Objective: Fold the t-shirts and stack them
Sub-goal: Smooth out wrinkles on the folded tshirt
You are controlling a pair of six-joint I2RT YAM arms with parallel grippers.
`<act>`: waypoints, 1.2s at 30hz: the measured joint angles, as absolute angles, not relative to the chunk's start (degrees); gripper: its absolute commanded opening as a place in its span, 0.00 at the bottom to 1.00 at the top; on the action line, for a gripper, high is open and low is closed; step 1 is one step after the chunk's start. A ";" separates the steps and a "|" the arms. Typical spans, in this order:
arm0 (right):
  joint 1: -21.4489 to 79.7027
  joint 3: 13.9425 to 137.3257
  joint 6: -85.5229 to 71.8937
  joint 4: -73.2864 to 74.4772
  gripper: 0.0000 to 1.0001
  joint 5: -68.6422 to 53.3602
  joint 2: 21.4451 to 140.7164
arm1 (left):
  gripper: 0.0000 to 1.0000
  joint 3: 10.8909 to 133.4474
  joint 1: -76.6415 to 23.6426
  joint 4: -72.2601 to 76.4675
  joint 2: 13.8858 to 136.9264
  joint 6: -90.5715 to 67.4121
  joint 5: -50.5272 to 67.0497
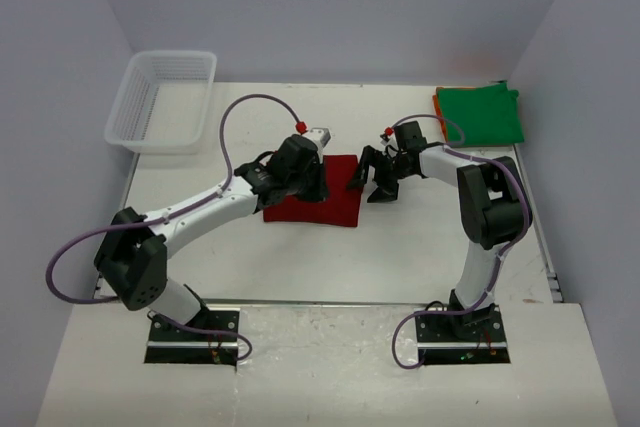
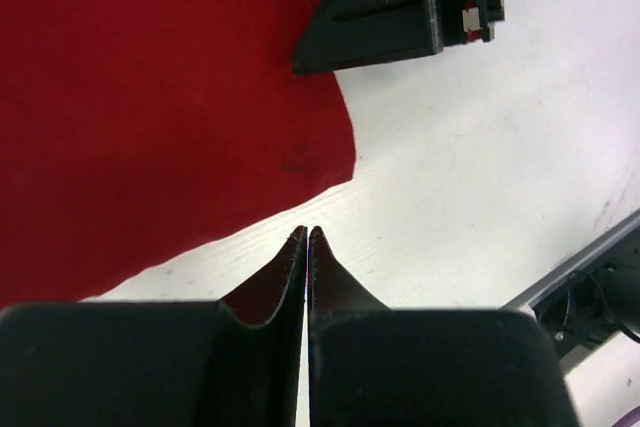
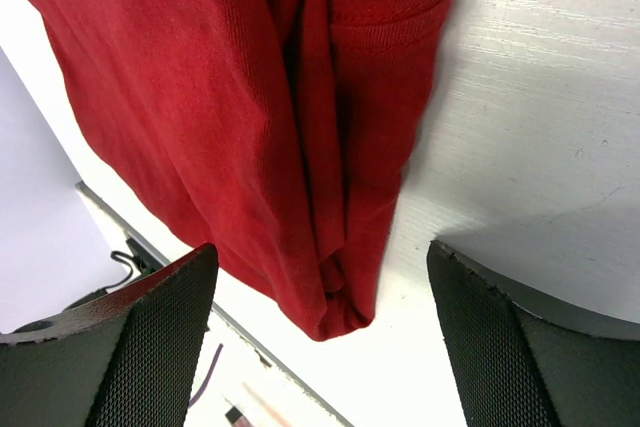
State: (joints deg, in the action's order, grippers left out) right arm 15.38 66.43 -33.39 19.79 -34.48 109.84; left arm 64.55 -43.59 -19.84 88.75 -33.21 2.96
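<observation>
A folded dark red t-shirt (image 1: pixel 335 209) lies at the table's middle. My left gripper (image 1: pixel 303 185) hovers above its left part, shut with nothing in it. In the left wrist view its fingertips (image 2: pixel 305 233) point at bare table just off the red cloth (image 2: pixel 150 97). My right gripper (image 1: pixel 370 184) stands open at the shirt's right edge. In the right wrist view its jaws (image 3: pixel 320 252) straddle a folded corner of the red t-shirt (image 3: pixel 250 97) without touching it. A folded green t-shirt (image 1: pixel 482 115) lies at the back right on an orange one (image 1: pixel 438 101).
A white mesh basket (image 1: pixel 163 99) stands at the back left corner. The table's right edge (image 1: pixel 540 237) runs beside the right arm. A finger of the right gripper (image 2: pixel 380 17) shows at the top of the left wrist view.
</observation>
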 measured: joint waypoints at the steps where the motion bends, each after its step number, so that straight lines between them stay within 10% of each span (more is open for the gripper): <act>1: 15.38 66.43 -33.39 19.81 0.86 -34.46 109.84 | 0.00 64.93 -43.59 -21.17 87.46 -33.17 1.45; 17: 15.38 66.52 -33.30 20.64 0.86 -33.39 109.34 | 0.00 62.81 -41.17 -26.46 87.59 -33.36 -5.45; 21: 15.27 66.30 -32.88 22.04 0.86 -31.00 107.94 | 0.24 54.13 -41.34 -19.25 85.17 -33.95 1.93; 36: 13.47 65.98 -29.28 26.92 0.87 -23.92 93.23 | 0.28 43.29 -49.71 -6.26 78.63 -33.23 0.30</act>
State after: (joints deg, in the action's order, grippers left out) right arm 13.47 65.98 -29.28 26.92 -23.92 93.23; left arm 43.29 -49.71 -6.26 78.63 -33.23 0.30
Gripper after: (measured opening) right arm 0.866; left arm 0.274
